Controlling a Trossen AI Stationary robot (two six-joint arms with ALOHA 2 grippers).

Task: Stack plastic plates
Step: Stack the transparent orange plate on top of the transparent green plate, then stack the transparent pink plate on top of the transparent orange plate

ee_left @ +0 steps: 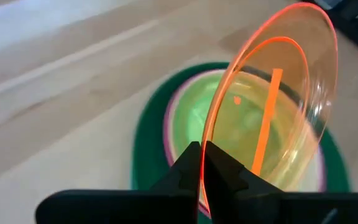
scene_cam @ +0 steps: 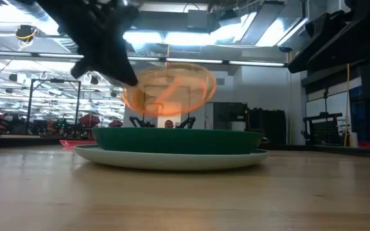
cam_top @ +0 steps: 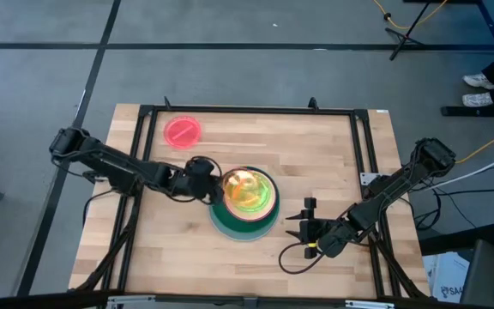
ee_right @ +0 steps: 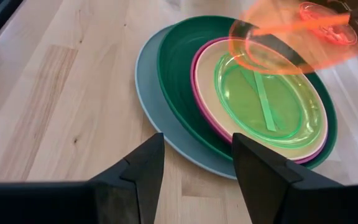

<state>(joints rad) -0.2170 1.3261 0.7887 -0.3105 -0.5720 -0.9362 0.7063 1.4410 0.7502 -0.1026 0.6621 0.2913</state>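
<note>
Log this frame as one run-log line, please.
left gripper: shut on orange plate, held tilted above stack | right gripper: open, beside stack | pink-red plate: apart on table

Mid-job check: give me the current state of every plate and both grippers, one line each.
orange plate: tilted, in the air over the stack, held by its rim.
lime green plate: top of stack, flat.
peach plate: under it.
magenta plate: under peach.
dark green plate: under magenta.
light blue plate: bottom, on the table.
pink-red plate: alone, unstacked.
left gripper: shut on orange plate.
right gripper: open, empty, beside the stack.
</note>
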